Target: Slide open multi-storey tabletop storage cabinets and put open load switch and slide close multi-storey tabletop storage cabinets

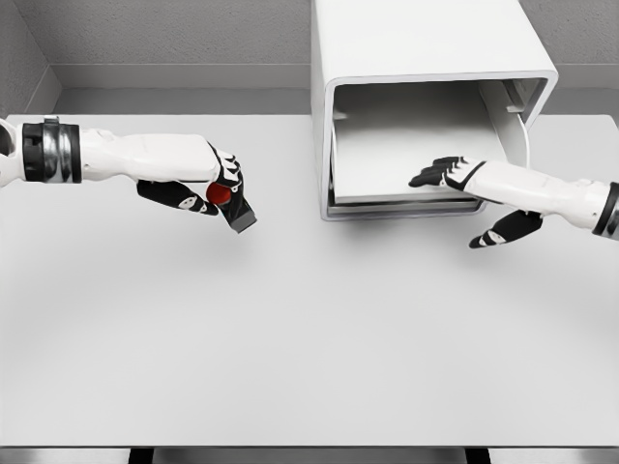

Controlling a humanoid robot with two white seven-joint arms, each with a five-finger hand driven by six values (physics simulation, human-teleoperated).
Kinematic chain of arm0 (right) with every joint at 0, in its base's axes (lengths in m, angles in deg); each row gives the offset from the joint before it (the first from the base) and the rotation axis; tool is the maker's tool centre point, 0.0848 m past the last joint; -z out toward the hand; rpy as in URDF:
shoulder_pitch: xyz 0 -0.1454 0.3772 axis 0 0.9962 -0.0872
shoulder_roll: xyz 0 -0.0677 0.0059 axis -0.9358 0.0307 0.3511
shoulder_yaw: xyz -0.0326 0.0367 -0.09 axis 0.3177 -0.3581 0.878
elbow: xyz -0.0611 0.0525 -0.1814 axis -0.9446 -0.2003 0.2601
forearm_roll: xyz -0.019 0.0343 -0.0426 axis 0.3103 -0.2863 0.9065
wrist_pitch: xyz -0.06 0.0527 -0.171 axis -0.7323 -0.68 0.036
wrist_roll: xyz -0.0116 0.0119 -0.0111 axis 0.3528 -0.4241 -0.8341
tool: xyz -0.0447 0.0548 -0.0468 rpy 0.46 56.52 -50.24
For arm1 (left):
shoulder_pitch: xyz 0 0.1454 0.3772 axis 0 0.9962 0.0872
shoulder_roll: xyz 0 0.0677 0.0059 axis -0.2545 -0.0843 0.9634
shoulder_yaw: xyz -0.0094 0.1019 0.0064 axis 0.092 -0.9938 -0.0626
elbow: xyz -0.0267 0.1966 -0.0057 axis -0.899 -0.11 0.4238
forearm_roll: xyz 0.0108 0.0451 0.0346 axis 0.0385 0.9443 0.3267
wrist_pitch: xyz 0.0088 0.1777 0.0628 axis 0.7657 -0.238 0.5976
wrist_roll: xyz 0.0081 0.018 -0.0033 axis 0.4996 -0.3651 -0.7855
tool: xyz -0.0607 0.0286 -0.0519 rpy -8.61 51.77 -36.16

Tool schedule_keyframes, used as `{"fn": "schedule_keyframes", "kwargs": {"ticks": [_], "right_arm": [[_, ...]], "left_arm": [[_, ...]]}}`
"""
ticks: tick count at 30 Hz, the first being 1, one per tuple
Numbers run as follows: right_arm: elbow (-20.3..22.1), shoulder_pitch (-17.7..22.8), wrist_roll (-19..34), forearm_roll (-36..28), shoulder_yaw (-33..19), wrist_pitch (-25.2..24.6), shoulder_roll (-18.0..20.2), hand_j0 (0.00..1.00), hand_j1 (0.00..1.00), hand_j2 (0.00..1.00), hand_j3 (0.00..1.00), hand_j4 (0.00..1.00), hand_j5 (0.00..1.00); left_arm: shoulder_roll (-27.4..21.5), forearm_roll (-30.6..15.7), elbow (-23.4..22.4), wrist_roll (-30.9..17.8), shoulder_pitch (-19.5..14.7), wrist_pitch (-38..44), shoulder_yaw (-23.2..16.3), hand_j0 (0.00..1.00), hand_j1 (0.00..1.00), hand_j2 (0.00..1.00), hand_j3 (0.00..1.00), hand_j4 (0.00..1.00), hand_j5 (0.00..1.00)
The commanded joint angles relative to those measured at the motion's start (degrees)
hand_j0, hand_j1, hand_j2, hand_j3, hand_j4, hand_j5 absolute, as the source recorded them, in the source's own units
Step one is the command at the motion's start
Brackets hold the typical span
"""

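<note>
The left hand (208,186) holds the small load switch (232,205), grey with a red knob, above the table (290,338), left of the open cabinet (426,58), while the right hand (455,174) rests spread at the drawer (406,145); it looks light, rigid, best pinched by its 2 flat sides.

Left robot hand (215,188) grips the load switch (232,205); right robot hand (455,175) rests spread on the cabinet's (426,48) open drawer (406,145).

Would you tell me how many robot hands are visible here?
2: the left hand holds the load switch above the table; the right hand reaches into the cabinet's open drawer.
</note>
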Motion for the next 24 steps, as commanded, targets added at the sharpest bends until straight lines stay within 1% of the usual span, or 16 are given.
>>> {"fn": "schedule_keyframes", "kwargs": {"ticks": [1,5,7,9,11,14,16,19,23,24], "right_arm": [[0.0,0.0,0.6,-0.1,0.0,-0.1,0.1,1.00,1.00,1.00,1.00,1.00,1.00],[0.3,0.5,0.6,-0.1,-0.1,-0.1,0.3,1.00,1.00,1.00,1.00,1.00,1.00],[2.5,1.4,0.4,-0.1,-0.2,-0.1,2.2,1.00,1.00,1.00,1.00,1.00,1.00],[3.2,1.8,0.1,-0.1,-0.3,-0.1,3.0,1.00,1.00,1.00,1.00,1.00,1.00],[4.8,2.5,-0.1,-0.2,-0.3,-0.1,4.6,1.00,1.00,1.00,1.00,1.00,1.00],[5.3,3.4,-0.1,-0.2,-0.4,-0.1,5.4,1.00,1.00,1.00,1.00,1.00,1.00],[6.8,3.8,-0.1,-0.2,-0.6,-0.1,6.5,1.00,1.00,1.00,1.00,1.00,1.00],[7.4,4.3,-0.2,-0.2,-0.8,-0.1,7.2,1.00,1.00,1.00,1.00,1.00,1.00],[8.3,4.6,-0.4,-0.3,-0.9,-0.1,9.4,1.00,1.00,1.00,1.00,1.00,1.00],[8.7,4.6,-0.4,-0.4,-1.0,-0.1,9.6,1.00,1.00,1.00,1.00,1.00,1.00]], "left_arm": [[0.0,-0.4,0.0,0.0,0.0,0.1,0.2,0.42,0.42,0.42,0.42,0.42,0.42],[0.0,-0.4,0.0,0.0,0.0,0.1,0.4,0.42,0.42,0.42,0.42,0.42,0.42],[0.0,-0.4,0.0,0.1,0.0,0.1,0.4,0.42,0.42,0.42,0.42,0.42,0.42],[0.0,-0.4,0.1,0.1,0.0,0.1,0.5,0.42,0.42,0.42,0.42,0.42,0.42],[0.0,-0.4,0.3,0.1,-0.1,0.1,0.5,0.42,0.42,0.42,0.42,0.42,0.42],[0.0,-0.4,0.5,0.1,-0.3,0.1,0.5,0.42,0.42,0.42,0.42,0.42,0.42],[0.0,-0.4,0.5,0.1,-0.4,0.1,0.5,0.42,0.42,0.42,0.42,0.42,0.42],[0.0,-0.4,1.1,0.1,-0.6,0.1,0.6,0.42,0.42,0.42,0.42,0.42,0.42],[0.0,-0.4,2.0,0.1,-1.2,0.1,0.6,0.42,0.42,0.42,0.42,0.42,0.42],[0.0,-0.4,2.6,0.1,-1.9,0.1,0.6,0.42,0.42,0.42,0.42,0.42,0.42]]}}
